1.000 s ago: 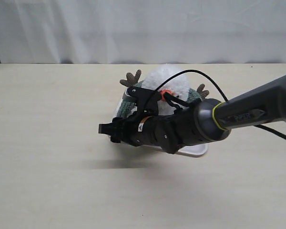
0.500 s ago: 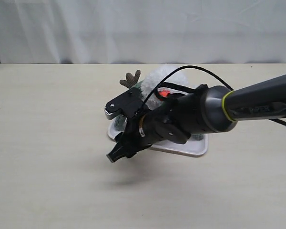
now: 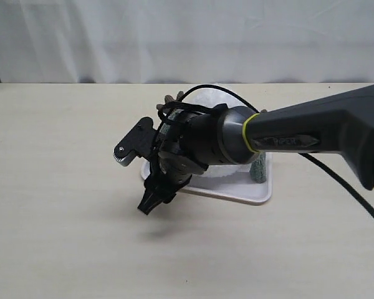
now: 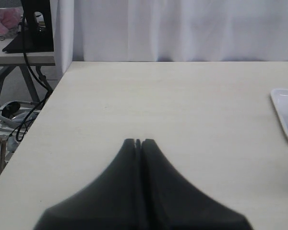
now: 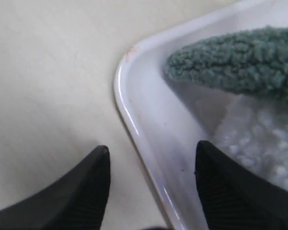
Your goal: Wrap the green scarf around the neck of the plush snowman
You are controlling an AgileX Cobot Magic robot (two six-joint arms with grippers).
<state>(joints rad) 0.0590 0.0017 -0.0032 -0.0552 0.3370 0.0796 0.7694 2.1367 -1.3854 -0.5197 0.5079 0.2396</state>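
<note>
The plush snowman (image 3: pixel 206 96) sits on a white tray (image 3: pixel 252 194), mostly hidden behind my right arm; some white fluff and one brown twig arm (image 3: pixel 171 98) show. One end of the green scarf (image 3: pixel 259 169) hangs at its right side. In the right wrist view another rounded scarf end (image 5: pixel 235 62) lies over the tray corner (image 5: pixel 129 112) beside the white fluff (image 5: pixel 259 141). My right gripper (image 3: pixel 138 177) (image 5: pixel 151 152) is open, empty, and straddles the tray's left rim. My left gripper (image 4: pixel 138 142) is shut and empty over bare table.
A white curtain hangs behind the table's far edge. A black cable (image 3: pixel 336 177) trails from the right arm. The left wrist view shows the tray's edge (image 4: pixel 281 108), the table's side edge, and a neighbouring table with cables on the floor (image 4: pixel 14 112).
My right gripper has swung left and tipped downward to the tray's left rim, its jaws narrowing a little. The arm now covers most of the snowman.
</note>
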